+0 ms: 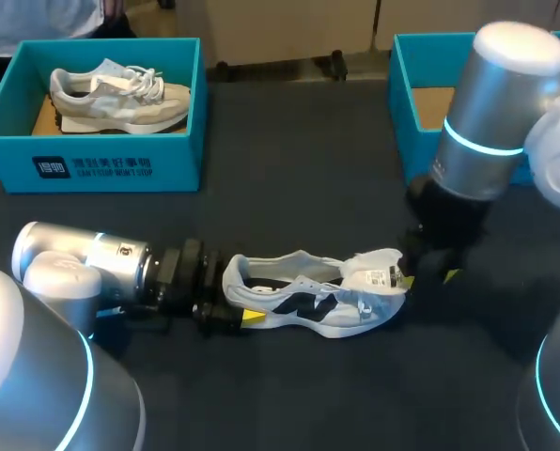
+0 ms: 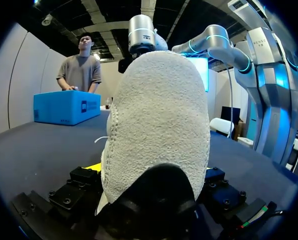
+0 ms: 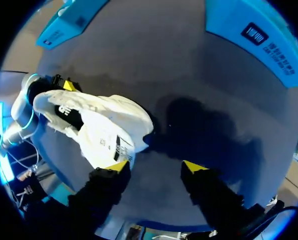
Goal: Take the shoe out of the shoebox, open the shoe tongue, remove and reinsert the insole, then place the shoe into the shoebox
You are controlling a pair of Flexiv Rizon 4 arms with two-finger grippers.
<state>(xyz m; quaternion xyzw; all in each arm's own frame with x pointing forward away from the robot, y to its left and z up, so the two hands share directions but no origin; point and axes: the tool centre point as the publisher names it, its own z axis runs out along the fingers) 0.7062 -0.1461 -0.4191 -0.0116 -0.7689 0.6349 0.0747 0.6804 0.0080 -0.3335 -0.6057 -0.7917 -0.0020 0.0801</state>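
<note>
Yellow tips of the left gripper bracket the heel of the shoe. One tip shows against the near sidewall and the other is hidden behind the heel. The left wrist view has the heel wedged between the two finger blocks, so this gripper looks clamped on the heel from both sides, pinning the shoe down. The shoe lies on its sole on the dark table, out of any box, heel toward the left arm and toe toward the right. Its tongue, label side up, is folded forward over the toe, leaving the dark mouth of the shoe exposed. The right gripper hangs just past the toe with its fingers spread wide and nothing between them. The tongue sits just beside one tip, and I cannot tell whether they touch. By my reading the tongue-opening step is still under way and pulling the tongue up comes next. That calls for the right gripper to grip the tongue and draw it up while the left keeps the heel braced. The insole itself cannot be made out in the dark interior. Well beyond, an open blue box stands on the right, empty as far as it shows. A second blue box on the left holds a beige shoe.
</note>
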